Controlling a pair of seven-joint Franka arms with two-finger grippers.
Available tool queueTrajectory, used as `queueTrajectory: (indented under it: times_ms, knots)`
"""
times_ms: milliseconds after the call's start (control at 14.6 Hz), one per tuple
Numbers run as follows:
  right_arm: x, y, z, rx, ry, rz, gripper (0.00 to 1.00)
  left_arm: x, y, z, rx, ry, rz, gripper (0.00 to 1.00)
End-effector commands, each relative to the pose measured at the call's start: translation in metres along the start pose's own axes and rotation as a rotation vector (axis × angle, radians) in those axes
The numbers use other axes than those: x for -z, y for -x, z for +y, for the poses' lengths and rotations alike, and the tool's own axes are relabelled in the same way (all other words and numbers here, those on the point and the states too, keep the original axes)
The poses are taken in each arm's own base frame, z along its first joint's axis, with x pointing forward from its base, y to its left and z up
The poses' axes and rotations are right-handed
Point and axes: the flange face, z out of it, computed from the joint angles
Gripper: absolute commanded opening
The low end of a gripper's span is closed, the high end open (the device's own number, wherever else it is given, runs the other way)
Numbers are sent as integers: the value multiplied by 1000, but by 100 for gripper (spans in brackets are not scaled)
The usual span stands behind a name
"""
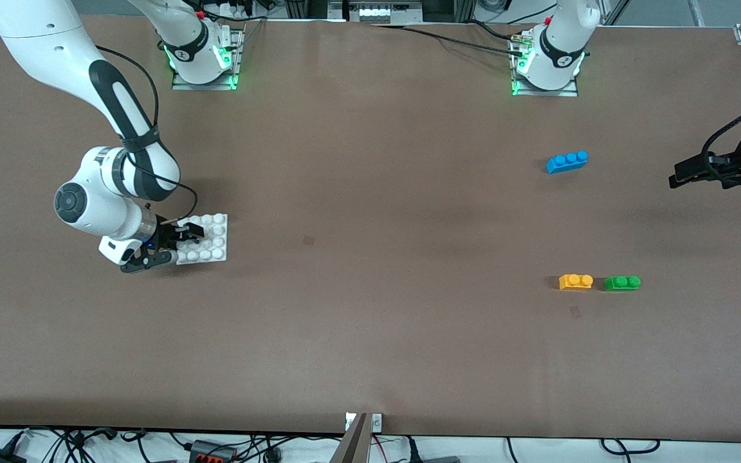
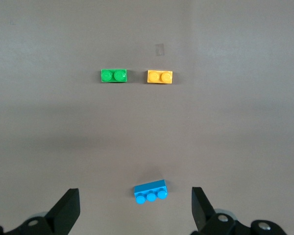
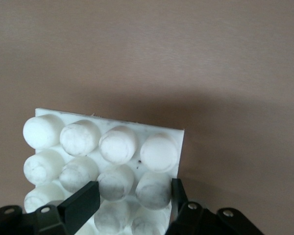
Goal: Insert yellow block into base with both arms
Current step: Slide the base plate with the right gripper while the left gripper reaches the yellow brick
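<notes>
The white plate (image 1: 206, 239) is held just over the table (image 1: 370, 334) at the right arm's end, studs up, and everything else is placed from it. The right gripper (image 1: 168, 246) is down at the plate's edge — its black fingers (image 3: 81, 203) are closed in on a row of studs, one finger on each side of it, so it grips the plate. The yellow block (image 1: 576, 281) is well apart from the plate, toward the left arm's end and a bit nearer the front camera, lying on the table with its two studs up. A green block (image 1: 622, 283) sits just beside it, not touching, on the side away from the plate. A blue block (image 1: 567, 161) with three studs lies farther from the front camera than those two. The left gripper (image 2: 135, 211) hovers over the table's left-arm end, fingers spread wide and holding nothing — that arm waits.
</notes>
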Motion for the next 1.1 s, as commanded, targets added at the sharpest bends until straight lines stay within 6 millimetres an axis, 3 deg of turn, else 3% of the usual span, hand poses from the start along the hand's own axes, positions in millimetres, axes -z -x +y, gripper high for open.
queueTrajectory:
  times_ms: [0,275,412,549,824,1029]
  knots:
    - [-46,-2,-52,-17,-23,-54,62,4,-1,-3,-20,21,-5,100]
    - [-58,-12,-113,-64,-13,-69,60,-1,-3,-6,-15,20,-14,100]
    - [-63,-18,-166,-110,-3,-66,60,-12,-8,-8,-14,14,-36,100]
    - [-78,-22,-201,-173,3,-74,60,-25,-15,-13,-22,13,-48,100]
    - [-96,-36,-280,-235,4,-51,60,-105,-54,-2,-44,1,-56,100]
    - [-111,-40,-335,-240,-5,-38,60,-173,-73,30,-88,-13,-71,100]
